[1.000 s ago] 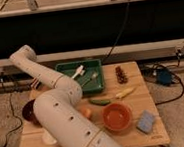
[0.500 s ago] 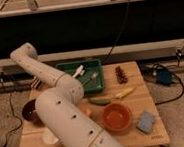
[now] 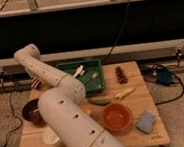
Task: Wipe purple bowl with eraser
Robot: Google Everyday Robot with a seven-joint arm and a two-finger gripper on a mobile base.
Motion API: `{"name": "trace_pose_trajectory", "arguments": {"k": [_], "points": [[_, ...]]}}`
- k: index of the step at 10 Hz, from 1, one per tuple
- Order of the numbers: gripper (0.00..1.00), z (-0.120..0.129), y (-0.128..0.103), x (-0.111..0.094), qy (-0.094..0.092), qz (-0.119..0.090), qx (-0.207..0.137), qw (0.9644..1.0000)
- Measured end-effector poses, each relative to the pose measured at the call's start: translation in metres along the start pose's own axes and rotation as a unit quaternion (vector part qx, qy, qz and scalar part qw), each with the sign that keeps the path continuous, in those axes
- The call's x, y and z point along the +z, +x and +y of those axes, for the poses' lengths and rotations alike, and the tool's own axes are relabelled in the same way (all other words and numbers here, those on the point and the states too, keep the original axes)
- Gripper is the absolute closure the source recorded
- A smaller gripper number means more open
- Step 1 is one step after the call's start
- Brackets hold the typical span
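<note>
Camera view, one frame only.

Desk (image 3: 93,141): light wooden top, seen from above and behind the arm. The robot's white arm fills the middle and left of the view, rising from the near edge and folding back toward the far-left corner.

Gripper (image 3: 35,84): sits past the arm's far bend, at the far-left corner of the desk. Striped material shows there, which I take to be the eraser (image 3: 36,85), long axis not readable. Whether the fingers are clamped on it or merely resting beside it cannot be told; the arm covers them.

Purple bowl (image 3: 32,112): dark, glossy, upright, by the left edge of the desk about midway along it, its right side cut off by the arm.

Deciding relation: the bowl lies toward the near edge from the gripper, almost straight along the left edge, near but apart. In my judgement the next travel is a short move down to the striped material.

Other items: orange bowl (image 3: 116,117) near the near-right corner; blue sponge (image 3: 145,122) just beside it; green tray (image 3: 88,74) at the far edge.
</note>
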Motion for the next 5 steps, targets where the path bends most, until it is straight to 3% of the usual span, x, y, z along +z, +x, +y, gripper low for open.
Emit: {"name": "trace_pose_trajectory", "arguments": {"k": [5], "points": [[0.35,0.0001,-0.0011,0.0074,0.0,-0.005,-0.002,1.0]]}}
